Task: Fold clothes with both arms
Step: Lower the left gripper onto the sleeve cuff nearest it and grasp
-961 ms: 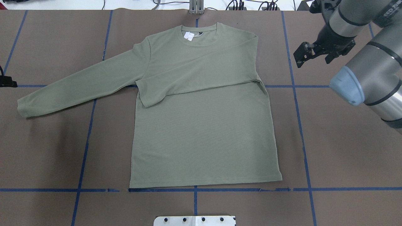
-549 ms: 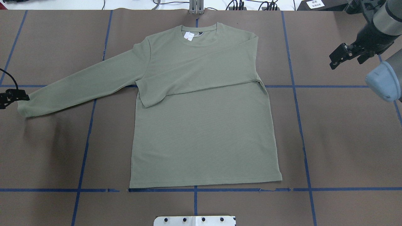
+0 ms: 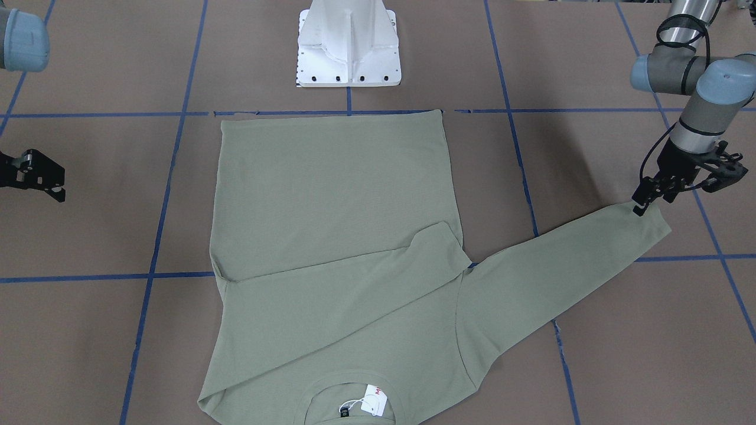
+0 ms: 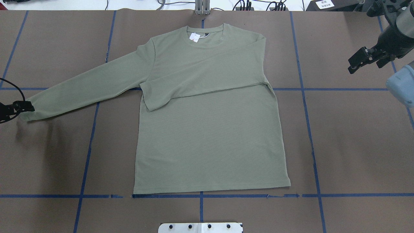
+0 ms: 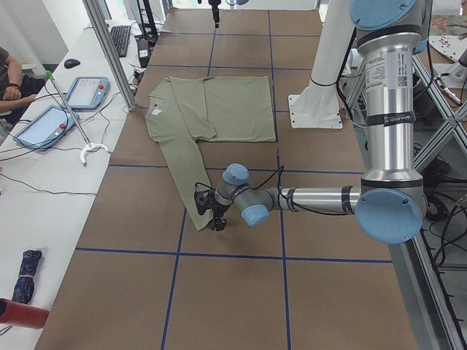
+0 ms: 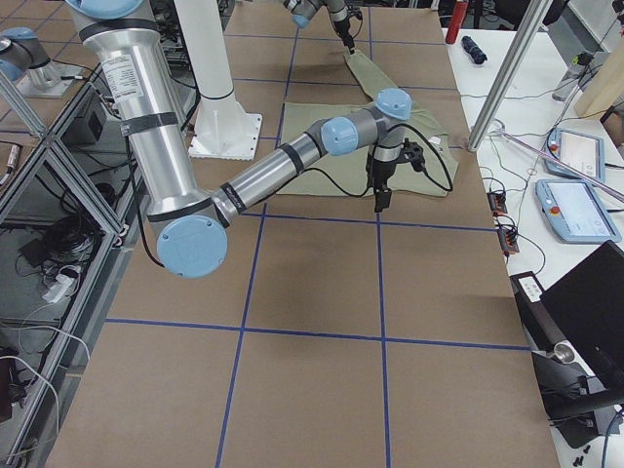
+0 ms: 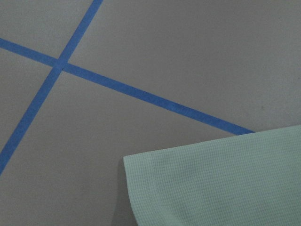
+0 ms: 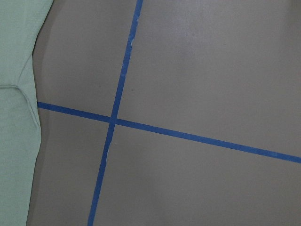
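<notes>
Risks a one-layer catch or clean miss at the cuff (image 4: 32,111), 9 o'clock of the shirt (image 4: 207,136) lying flat on the counter (image 4: 355,145); finds left claw (image 3: 642,200) spread, empty, there; finds right claw (image 4: 365,62) spread, empty, near 2 o'clock.

This is a robotics lab. The left arm (image 5: 387,109) and right arm (image 6: 146,117) stand on either side of a white pedestal (image 3: 348,44) on a paper-covered table (image 4: 355,145) gridded with blue tape (image 4: 355,194). A bench (image 5: 44,219) alongside holds control tablets (image 5: 86,92) and a keyboard (image 5: 119,40), with a person (image 5: 7,73) seated there.
</notes>
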{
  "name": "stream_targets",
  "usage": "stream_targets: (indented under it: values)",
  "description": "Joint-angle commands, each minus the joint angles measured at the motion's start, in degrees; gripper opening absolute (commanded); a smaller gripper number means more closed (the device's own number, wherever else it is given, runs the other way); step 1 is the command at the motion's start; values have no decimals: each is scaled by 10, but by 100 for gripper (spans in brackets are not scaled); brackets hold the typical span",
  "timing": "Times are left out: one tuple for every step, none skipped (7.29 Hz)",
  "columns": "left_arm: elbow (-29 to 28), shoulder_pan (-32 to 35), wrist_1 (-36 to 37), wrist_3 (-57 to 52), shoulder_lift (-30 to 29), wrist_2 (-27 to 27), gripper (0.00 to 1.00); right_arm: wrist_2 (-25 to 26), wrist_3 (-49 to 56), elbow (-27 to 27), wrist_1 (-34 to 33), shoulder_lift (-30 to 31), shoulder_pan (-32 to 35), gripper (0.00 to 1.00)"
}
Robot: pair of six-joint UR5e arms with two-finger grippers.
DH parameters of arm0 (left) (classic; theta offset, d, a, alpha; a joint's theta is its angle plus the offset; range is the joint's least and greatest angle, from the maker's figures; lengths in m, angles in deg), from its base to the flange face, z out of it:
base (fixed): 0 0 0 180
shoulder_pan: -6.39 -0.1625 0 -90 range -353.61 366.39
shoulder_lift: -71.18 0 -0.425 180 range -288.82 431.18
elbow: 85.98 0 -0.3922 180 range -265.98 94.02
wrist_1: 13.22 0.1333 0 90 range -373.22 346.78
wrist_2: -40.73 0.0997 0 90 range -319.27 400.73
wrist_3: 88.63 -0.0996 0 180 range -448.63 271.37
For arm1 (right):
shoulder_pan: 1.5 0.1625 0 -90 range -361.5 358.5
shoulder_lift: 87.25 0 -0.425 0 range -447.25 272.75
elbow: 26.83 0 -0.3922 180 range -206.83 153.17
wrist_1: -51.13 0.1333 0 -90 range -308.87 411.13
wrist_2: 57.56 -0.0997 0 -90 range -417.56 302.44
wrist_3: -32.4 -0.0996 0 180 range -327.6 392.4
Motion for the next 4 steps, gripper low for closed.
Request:
stream_targets:
  values:
    - [-4, -1, 0, -1, -7, 1, 97, 0, 1, -2, -1, 0, 2, 100]
    - [-11, -1, 0, -2, -11, 1, 96, 0, 0, -3, -1, 0, 3, 100]
    - [-16, -1, 0, -2, -14, 1, 96, 1, 0, -5, -1, 0, 3, 100]
    - [-18, -1, 0, -1, -15, 1, 94, 1, -1, -12, -5, 1, 3, 100]
